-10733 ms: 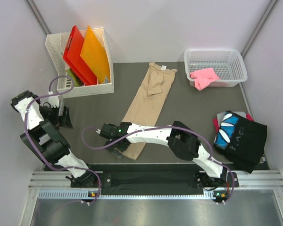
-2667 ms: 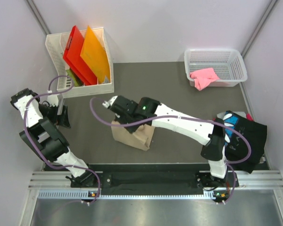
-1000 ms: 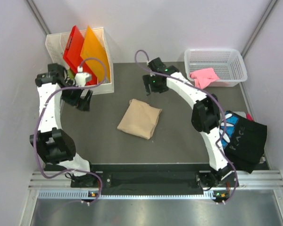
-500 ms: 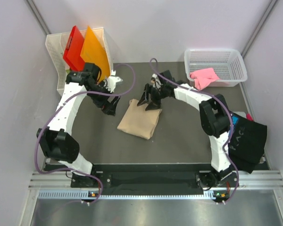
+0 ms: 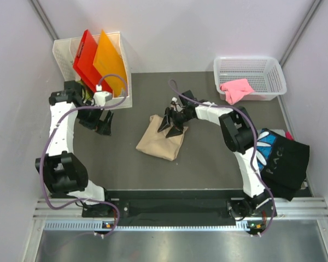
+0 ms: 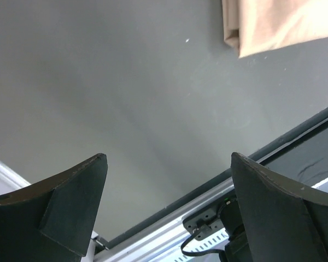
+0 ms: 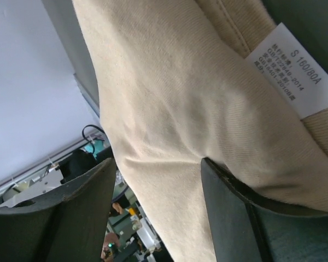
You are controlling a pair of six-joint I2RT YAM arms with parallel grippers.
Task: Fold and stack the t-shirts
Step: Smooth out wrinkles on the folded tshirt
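The folded tan t-shirt [image 5: 161, 143] lies as a rough square near the middle of the dark table [image 5: 208, 164]. The right gripper [image 5: 172, 123] is down on the shirt's upper right corner. In the right wrist view its fingers [image 7: 76, 213] stand partly apart, with tan cloth filling the gap between them. A white neck label [image 7: 305, 73] printed with size text shows at the upper right of that view. Whether the fingers are actually pinching the cloth or only straddling it, I cannot tell.

The left gripper [image 5: 104, 125] hangs left of the shirt and well apart from it, in the left-centre of the top view, just below the white bin [image 5: 59, 52]. In the left wrist view its two dark fingers [image 6: 71, 202] are spread wide with only bare table between them. A corner of the tan shirt shows at the upper right of that view.

The bin, in the upper left of the top view, holds a red sheet [image 5: 86, 63] and an orange sheet [image 5: 110, 60] standing on edge. In the upper right, the pink t-shirt [image 5: 236, 90] lies bunched in the white basket [image 5: 273, 65]. The black t-shirt [image 5: 281, 161] with blue-and-white print lies crumpled at the right edge of the table.
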